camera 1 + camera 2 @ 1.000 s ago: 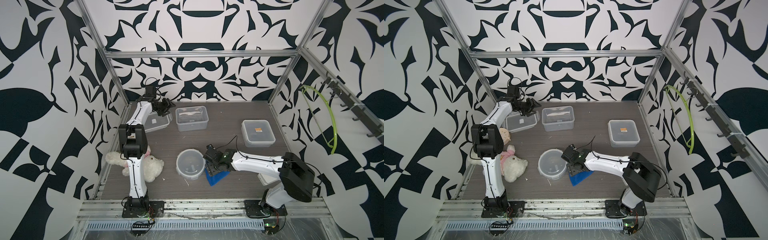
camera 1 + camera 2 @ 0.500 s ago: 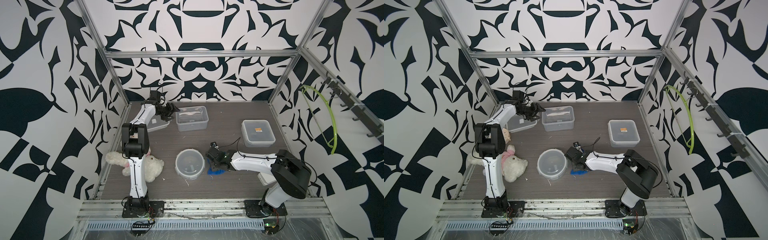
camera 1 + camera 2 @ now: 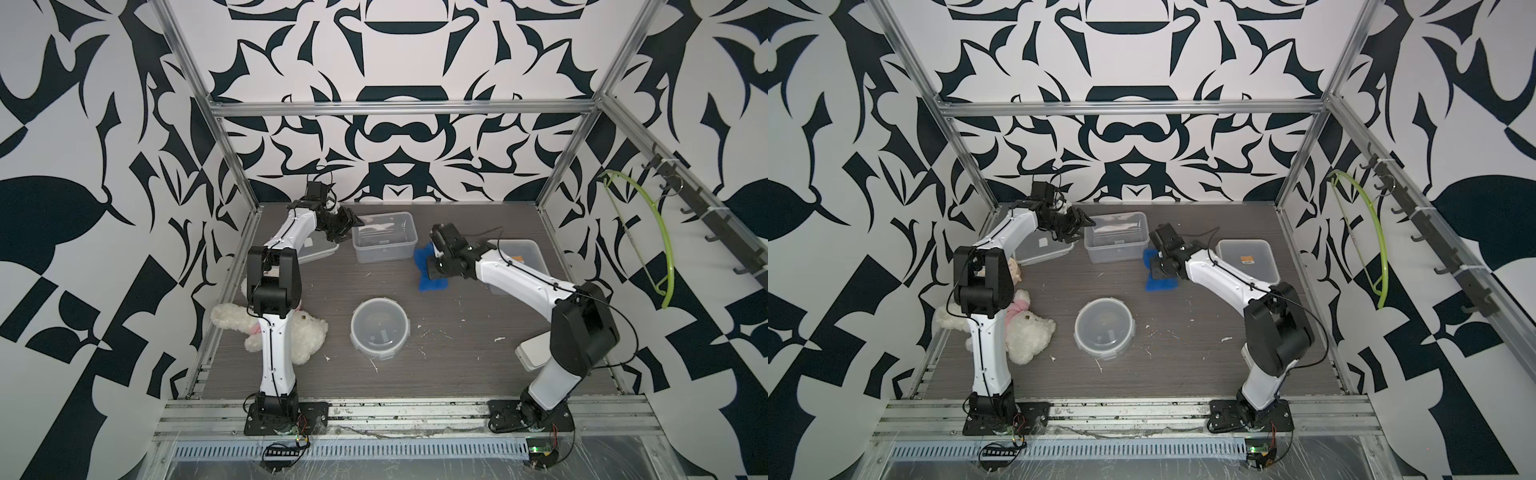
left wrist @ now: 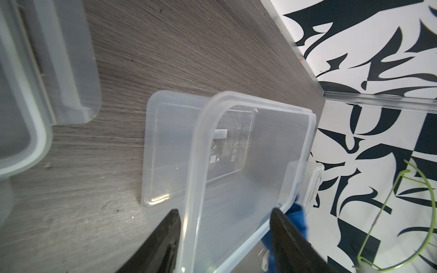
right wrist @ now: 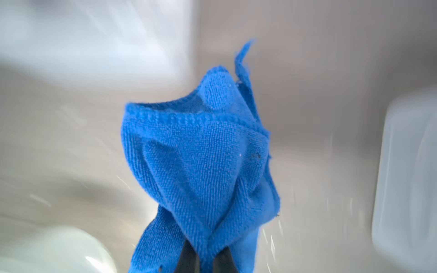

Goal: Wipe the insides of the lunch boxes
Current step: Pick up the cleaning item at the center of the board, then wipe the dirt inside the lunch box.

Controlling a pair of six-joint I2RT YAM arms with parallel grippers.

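Note:
The open rectangular lunch box (image 3: 384,243) (image 3: 1116,243) stands at the back. My left gripper (image 3: 349,226) (image 4: 224,212) is open at its left end, fingers either side of the rim's corner; contact is unclear. My right gripper (image 3: 434,266) (image 5: 205,250) is shut on the blue cloth (image 3: 428,274) (image 5: 201,165), which hangs just right of that box. The round lunch box (image 3: 379,328) (image 3: 1104,328) sits at the front middle. At the back right is the lidded square lunch box (image 3: 1248,259), orange-stickered and partly behind my right arm.
A loose clear lid (image 3: 316,249) (image 4: 35,94) lies left of the rectangular box. A white plush toy (image 3: 307,332) lies by my left arm's base. A white object (image 3: 530,353) sits near my right arm's base. A green hanger (image 3: 648,232) hangs on the right wall. Crumbs dot the table.
My right gripper closed on the blue cloth beside the round box, then lifted it back to the rectangular box's right side. My left gripper moved from the lid to the box's left end.

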